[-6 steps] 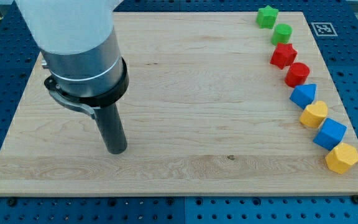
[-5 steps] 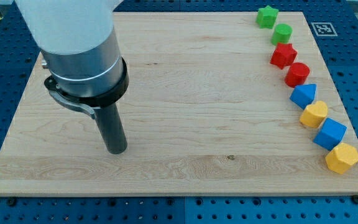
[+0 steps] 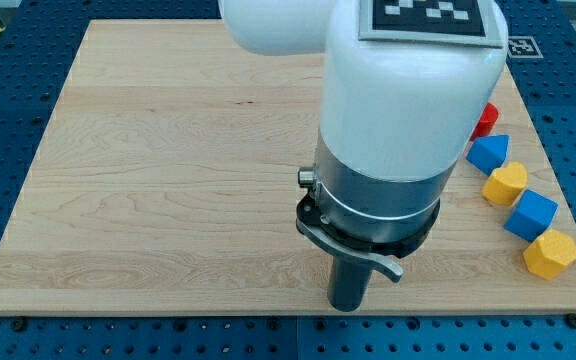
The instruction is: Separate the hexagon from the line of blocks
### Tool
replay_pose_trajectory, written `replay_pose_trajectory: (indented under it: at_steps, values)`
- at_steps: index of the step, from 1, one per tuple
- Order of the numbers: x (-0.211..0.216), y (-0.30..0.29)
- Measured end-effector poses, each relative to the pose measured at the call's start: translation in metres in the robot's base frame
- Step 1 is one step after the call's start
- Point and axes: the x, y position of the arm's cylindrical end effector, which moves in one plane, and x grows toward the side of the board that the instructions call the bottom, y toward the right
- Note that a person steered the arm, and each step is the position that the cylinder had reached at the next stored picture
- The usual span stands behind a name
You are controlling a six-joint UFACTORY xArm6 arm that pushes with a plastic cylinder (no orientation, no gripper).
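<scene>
The tip (image 3: pixel 348 305) is seen resting on the tabletop (image 3: pixel 168 150) near its bottom edge, well to the view's left of the yellow hexagon (image 3: pixel 550 254). Above the hexagon, a blue cube (image 3: pixel 532 213), a yellow heart-shaped block (image 3: pixel 505 184) and a blue triangular block (image 3: pixel 489 153) are lined up. A red block (image 3: pixel 485 118) is partly hidden behind the arm body (image 3: pixel 408 90).

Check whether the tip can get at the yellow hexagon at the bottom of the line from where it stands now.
Probably yes. My tip sits near the view's bottom edge, left of the yellow hexagon, with only bare board between them. The blue block touches the hexagon from above, so it stays out of a sideways approach.
</scene>
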Motion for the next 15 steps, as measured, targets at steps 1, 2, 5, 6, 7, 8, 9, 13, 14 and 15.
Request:
replay_pose_trajectory:
  at_steps: [1, 2, 5, 6, 7, 8, 9, 13, 14, 15]
  values:
    - [0.000, 0.045]
    - [0.000, 0.156]
    - [-0.001, 0.266]
    - [-0.002, 0.291]
    - [-0.022, 0.290]
    - [-0.053, 0.280]
    - [-0.030, 0.280]
    - [-0.033, 0.244]
    - [-0.033, 0.242]
    - [-0.033, 0.228]
